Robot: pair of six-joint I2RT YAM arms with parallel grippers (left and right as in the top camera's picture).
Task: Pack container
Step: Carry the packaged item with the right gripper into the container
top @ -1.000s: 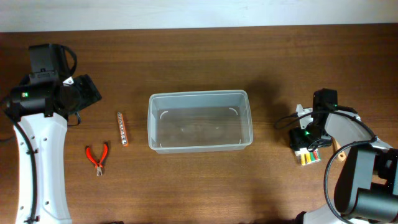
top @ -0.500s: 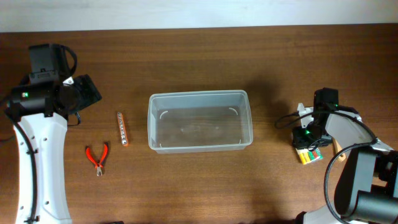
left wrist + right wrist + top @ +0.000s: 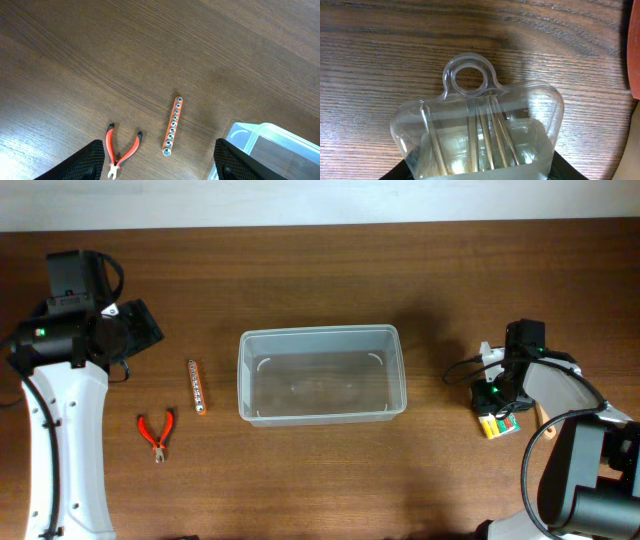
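The clear container (image 3: 321, 375) stands empty in the middle of the table; its corner also shows in the left wrist view (image 3: 260, 145). Red-handled pliers (image 3: 156, 434) (image 3: 121, 152) and an orange socket rail (image 3: 196, 386) (image 3: 173, 126) lie to its left. My left gripper (image 3: 140, 326) (image 3: 165, 167) is open and empty, above and back from those two tools. My right gripper (image 3: 500, 395) (image 3: 477, 175) is shut on a small clear plastic pack (image 3: 497, 424) (image 3: 477, 125) that has a hang ring and thin rods inside. The pack sits low on the table, right of the container.
An orange object (image 3: 636, 55) shows at the right edge of the right wrist view, close beside the pack. The table's far edge (image 3: 320, 225) runs along the top of the overhead view. Bare wood lies between the container and the right arm.
The small clear pack has shifted a little toward the back of the table with my right gripper. The left arm, the pliers, the socket rail and the container have not moved.
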